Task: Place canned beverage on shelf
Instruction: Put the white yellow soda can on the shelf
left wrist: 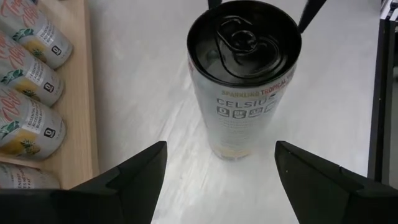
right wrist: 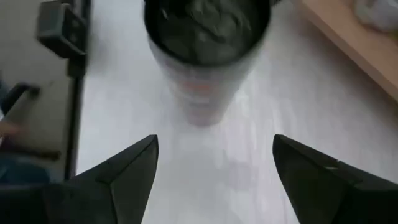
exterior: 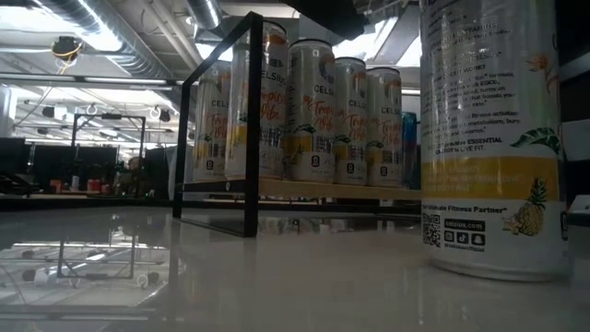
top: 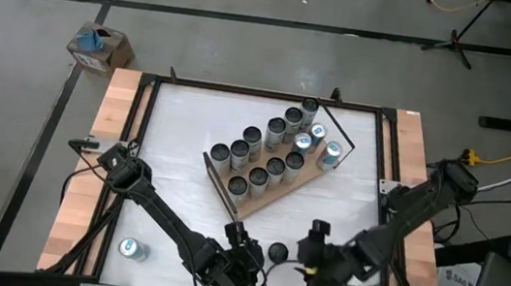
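Wood shelf (top: 271, 176) in the high view already held two rows of cans, while one can (top: 278, 252) stood on the table between both grippers and another (top: 130, 249) lay far left. Left wrist view: left gripper (left wrist: 219, 163) open, empty, facing the can (left wrist: 244, 74). Right wrist view: right gripper (right wrist: 214, 158) likewise open, empty.

Grey floor (top: 248, 44) — cardboard box (top: 99, 46)

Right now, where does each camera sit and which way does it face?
High: overhead, straight down; both arms, shelf, can.
Low: table level, facing across; can near, shelf behind.
Left wrist: on left arm, facing can past open left gripper.
Right wrist: on right arm, facing can past open right gripper.
Shared: all see the can.
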`<state>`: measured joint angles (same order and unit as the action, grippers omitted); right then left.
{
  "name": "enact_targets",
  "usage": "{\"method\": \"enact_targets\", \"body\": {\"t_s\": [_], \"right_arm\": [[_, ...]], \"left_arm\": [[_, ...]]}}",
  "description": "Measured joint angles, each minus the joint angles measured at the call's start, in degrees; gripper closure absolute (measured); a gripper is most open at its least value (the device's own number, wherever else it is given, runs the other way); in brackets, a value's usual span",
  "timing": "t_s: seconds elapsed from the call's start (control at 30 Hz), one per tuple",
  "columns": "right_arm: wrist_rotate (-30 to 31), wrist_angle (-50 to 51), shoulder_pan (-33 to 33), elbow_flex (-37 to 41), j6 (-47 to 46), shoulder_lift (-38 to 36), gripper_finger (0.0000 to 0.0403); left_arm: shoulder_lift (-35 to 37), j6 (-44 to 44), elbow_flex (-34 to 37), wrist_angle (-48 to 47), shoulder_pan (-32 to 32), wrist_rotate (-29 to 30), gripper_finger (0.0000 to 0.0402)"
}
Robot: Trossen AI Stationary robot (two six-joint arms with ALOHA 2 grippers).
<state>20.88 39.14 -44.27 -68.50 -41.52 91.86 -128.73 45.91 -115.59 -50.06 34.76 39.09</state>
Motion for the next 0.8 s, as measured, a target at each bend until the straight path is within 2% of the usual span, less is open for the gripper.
{"method": "enact_targets", "body": {"t_s": [0.1,0.23,0.4,0.47,0.63,0.8], "right_arm": [[5.35,-1.03,-2.75,2.75,-7.06,0.22,0.0098],[11.25,-10.15,-5.16,8.52,-12.58,0.22,0.0098],[14.51,-27.93,-5.74,16.09,-11.84,0.24,0.0098],[15.30,-32.14,-5.59,18.31,-10.46,0.24,0.0098],[19.28,-36.84,-5.57,21.30,-8.34,0.24,0.0098],[19.52,-38.39,-5.57,21.37,-5.68,0.24,0.0098]], "left_arm": [[0.00,0.00,0.02,0.00,0.00,0.00,0.0113],[0.00,0.00,0.02,0.02,0.00,0.00,0.0113],[0.00,0.04,0.02,0.02,0.00,0.01,0.0113],[0.00,0.04,0.02,0.02,0.00,0.02,0.0113],[0.00,0.07,0.00,0.02,0.00,0.02,0.0113],[0.00,0.10,0.02,0.02,0.00,0.02,0.0113]]}}
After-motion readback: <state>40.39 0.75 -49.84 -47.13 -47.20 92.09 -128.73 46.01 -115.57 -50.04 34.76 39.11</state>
